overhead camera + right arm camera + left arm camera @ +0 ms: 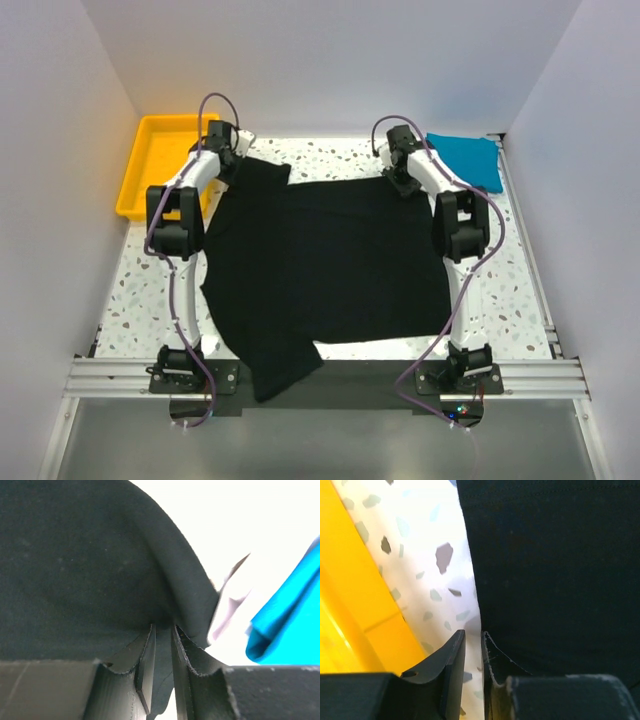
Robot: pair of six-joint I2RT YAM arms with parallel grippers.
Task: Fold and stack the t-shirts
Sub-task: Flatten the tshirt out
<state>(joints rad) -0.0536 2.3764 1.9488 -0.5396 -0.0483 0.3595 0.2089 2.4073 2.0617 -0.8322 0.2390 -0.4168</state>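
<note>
One large black cloth t-shirt (330, 260) lies unfolded, probably all folding ahead; at its far edge our right hand (162, 627) pinches it; whether the nearly closed left hand (472, 637) holds it, we cannot tell.

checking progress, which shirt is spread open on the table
The black t-shirt, spread across the table's middle; the blue t-shirt sits small and compact at the far right corner.

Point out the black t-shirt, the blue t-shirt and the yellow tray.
black t-shirt (330, 260), top view, centre of body
blue t-shirt (468, 158), top view, its middle
yellow tray (165, 160), top view, bare floor
</note>
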